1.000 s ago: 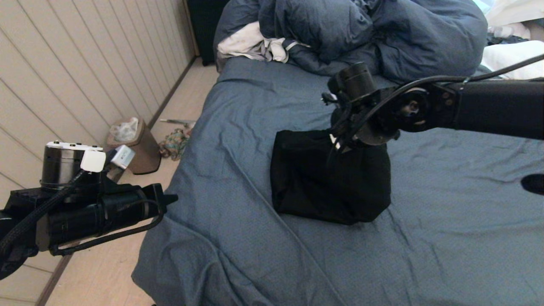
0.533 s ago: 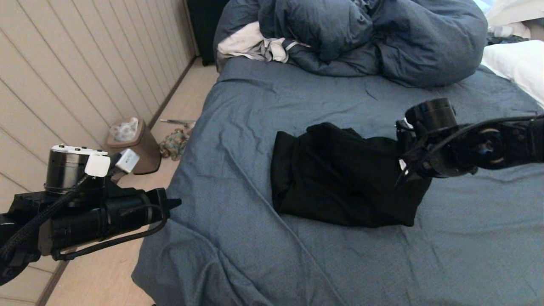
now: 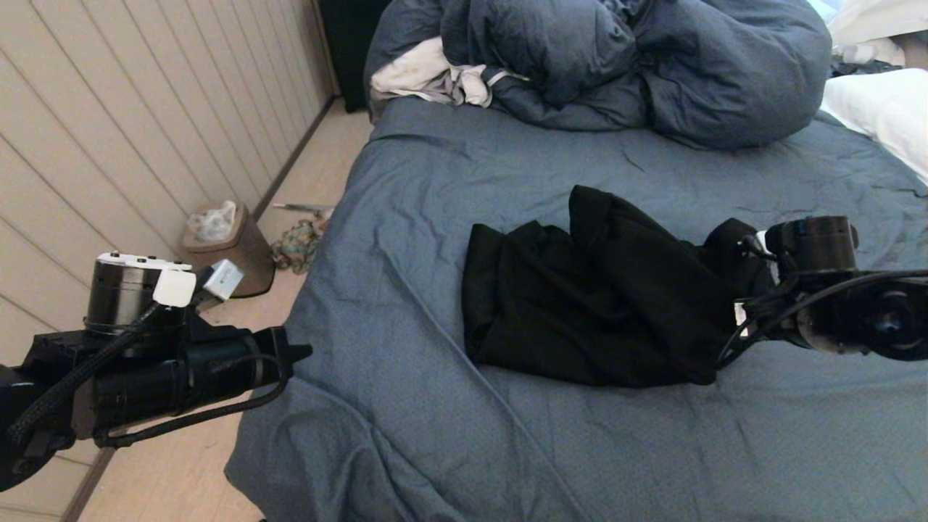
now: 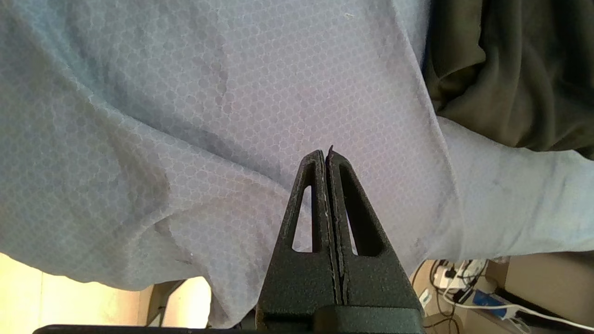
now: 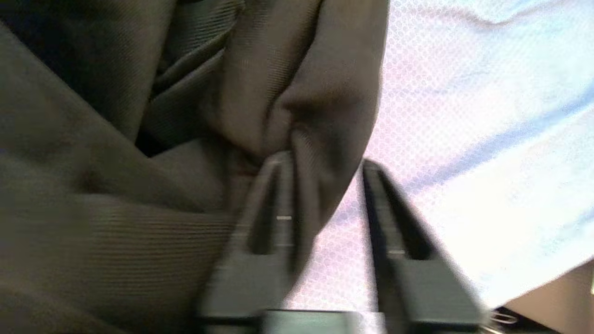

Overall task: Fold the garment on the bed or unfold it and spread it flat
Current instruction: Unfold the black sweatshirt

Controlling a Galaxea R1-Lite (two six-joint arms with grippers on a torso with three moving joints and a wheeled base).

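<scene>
Dragged rightward since a second ago, the garment (image 3: 602,290) now lies half opened on the bed (image 3: 435,181). I part my right gripper (image 5: 325,185), fabric slipping out; my left gripper (image 4: 327,155) idles, pressed together. Spreading remains unfinished.

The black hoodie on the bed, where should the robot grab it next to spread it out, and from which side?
Probably the raised fold of the black hoodie on its far edge, approached from above. It stands up off the bed, so fingers can close around it, whereas the near edge lies flat against the sheet.
</scene>
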